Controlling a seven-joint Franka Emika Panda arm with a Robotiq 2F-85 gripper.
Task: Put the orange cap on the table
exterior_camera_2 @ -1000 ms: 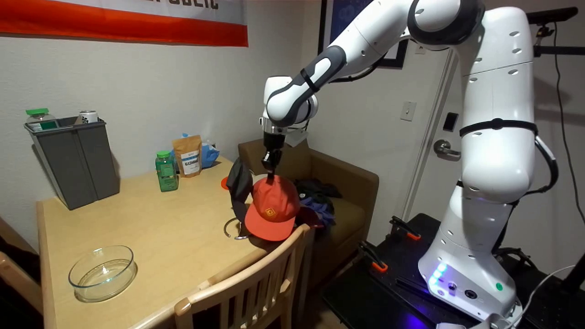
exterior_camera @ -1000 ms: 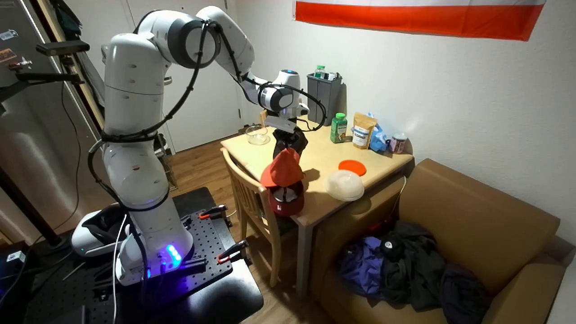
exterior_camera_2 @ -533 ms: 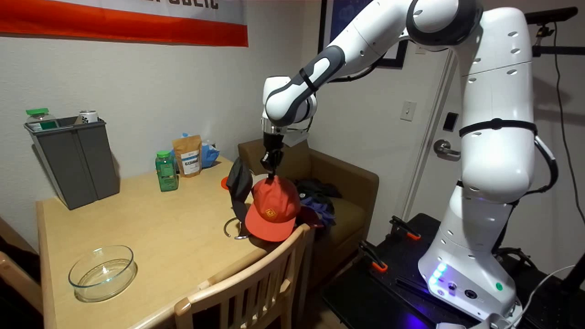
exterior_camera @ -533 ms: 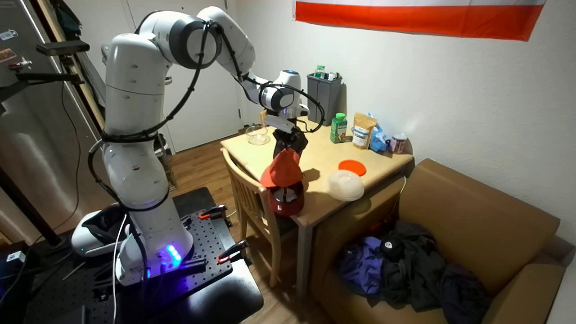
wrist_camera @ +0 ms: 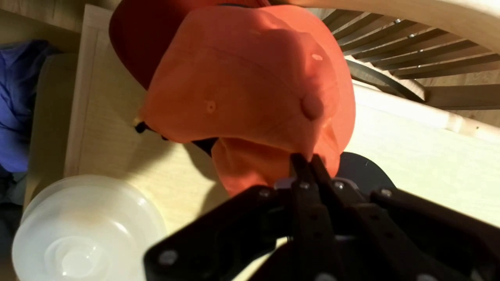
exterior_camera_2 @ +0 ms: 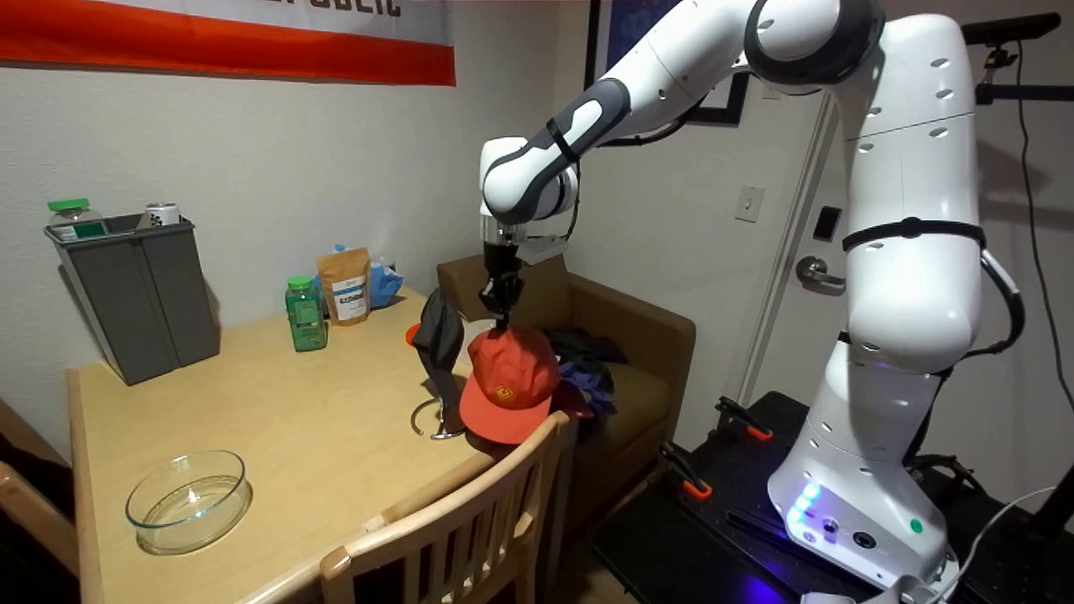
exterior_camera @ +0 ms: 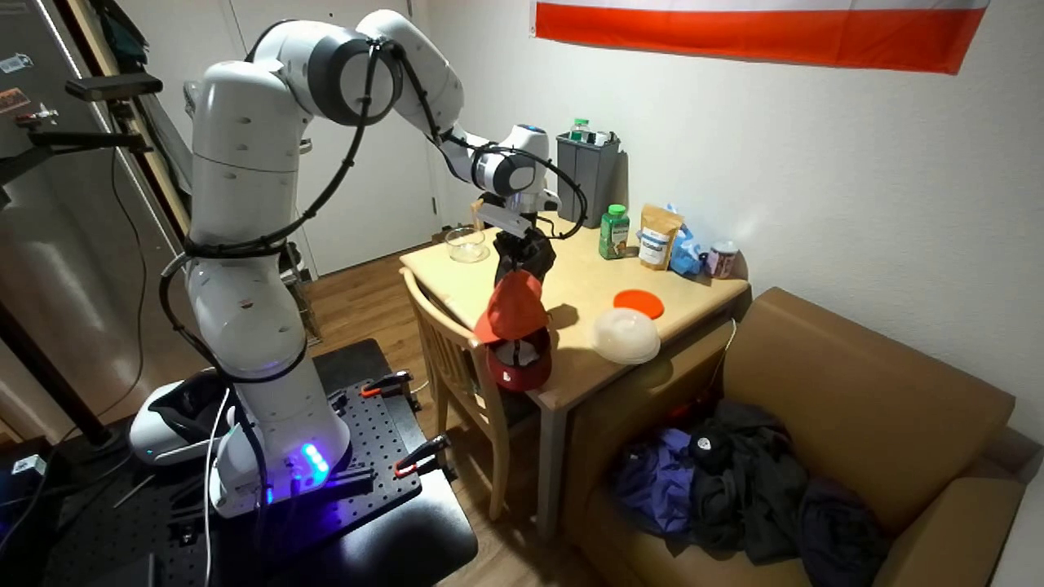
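The orange cap (exterior_camera: 516,308) hangs by its crown from my gripper over the near corner of the table (exterior_camera: 583,281). It also shows in an exterior view (exterior_camera_2: 510,377), brim down, with a yellow emblem. In the wrist view the cap (wrist_camera: 242,86) fills the upper middle. My gripper (wrist_camera: 306,158) is shut on a pinched fold of its fabric. The gripper (exterior_camera_2: 502,319) points down in an exterior view. A dark red cap (exterior_camera: 520,371) is just below and behind the orange cap, and a black cap (exterior_camera_2: 439,335) is beside it. I cannot tell whether they touch.
A metal hooked stand (exterior_camera_2: 436,424) is by the caps. A wooden chair (exterior_camera_2: 470,520) is against the table's edge. A glass bowl (exterior_camera_2: 189,503), whitish bowl (exterior_camera: 625,336), flat orange dish (exterior_camera: 639,303), green bottle (exterior_camera_2: 305,315) and grey bin (exterior_camera_2: 138,294) are on the table.
In an exterior view the orange cap has shifted slightly right and swung a little, still in my gripper. The arm has moved slightly.
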